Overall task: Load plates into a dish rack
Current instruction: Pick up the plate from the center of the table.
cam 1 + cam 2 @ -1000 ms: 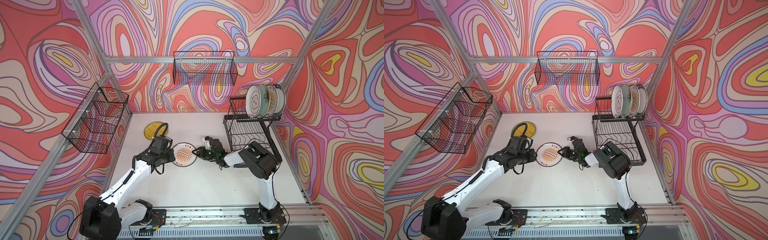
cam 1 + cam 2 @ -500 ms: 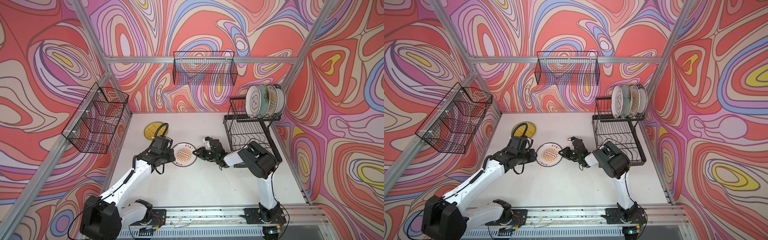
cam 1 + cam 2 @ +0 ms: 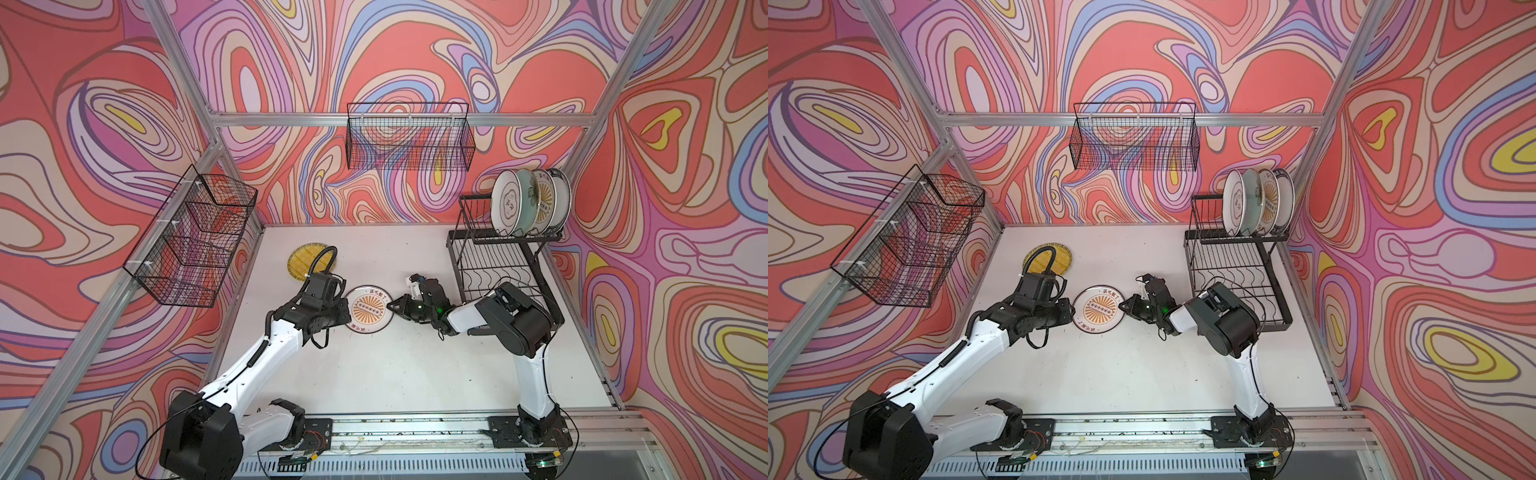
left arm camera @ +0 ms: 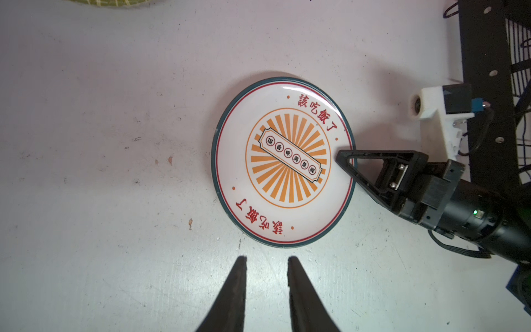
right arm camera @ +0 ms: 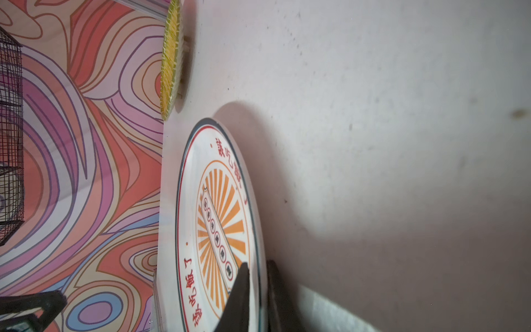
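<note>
saw only part of the yellow striped plate (image 3: pixel 299 262) in both top views, crossed by the cable (image 3: pixel 327 248) of the left arm (image 3: pixel 253 359); cut off to a sliver at the frame edge in the left wrist view. made out four plates (image 3: pixel 528 203) standing on edge in the upper tier of the dish rack (image 3: pixel 498 266), overlapped, with only the front face wholly in view. could not see the tips of the left claw (image 4: pixel 267 260) in the top views, buried under its own wrist. lost the lower finger of the right claw (image 4: pixel 343 158) beneath the sunburst plate (image 4: pixel 284 163) in the left wrist view.

found the right claw clenched on that plate's rim, one finger over the face and one beneath, plain in the right wrist view. could not judge the gripped edge: on the worktop (image 3: pixel 374 374) or just off it. found the left claw released, jaws a little apart, nothing between them, touching nothing.

placed the sunburst plate between the two claws: one side of the rim inside the right claw, the opposite edge just beyond the left claw's tips, not touching them.
</note>
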You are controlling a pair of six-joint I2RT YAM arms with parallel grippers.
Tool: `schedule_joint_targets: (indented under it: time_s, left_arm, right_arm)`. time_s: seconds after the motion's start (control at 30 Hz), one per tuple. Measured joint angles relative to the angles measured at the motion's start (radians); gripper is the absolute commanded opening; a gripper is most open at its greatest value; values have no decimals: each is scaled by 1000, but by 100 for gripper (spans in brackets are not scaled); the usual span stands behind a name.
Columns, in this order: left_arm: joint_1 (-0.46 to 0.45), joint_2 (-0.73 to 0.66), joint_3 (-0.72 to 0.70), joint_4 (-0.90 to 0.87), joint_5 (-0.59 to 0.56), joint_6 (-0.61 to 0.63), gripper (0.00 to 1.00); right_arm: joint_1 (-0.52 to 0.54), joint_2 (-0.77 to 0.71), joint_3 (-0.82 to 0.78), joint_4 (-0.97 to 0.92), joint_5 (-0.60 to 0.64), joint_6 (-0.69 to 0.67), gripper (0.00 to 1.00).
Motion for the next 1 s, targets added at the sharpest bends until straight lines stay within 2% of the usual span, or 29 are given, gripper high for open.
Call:
schedule_joint_targets:
  time_s: [0.6, 1.0]
  left_arm:
    - [0, -68, -2, -2, 3, 0, 28]
    - [0, -92, -2, -5, 11, -1, 28]
  right_arm:
    - [-7, -15, -6, -29, -10, 15, 2]
    - [-27, -131, -47, -162, 11, -34, 0]
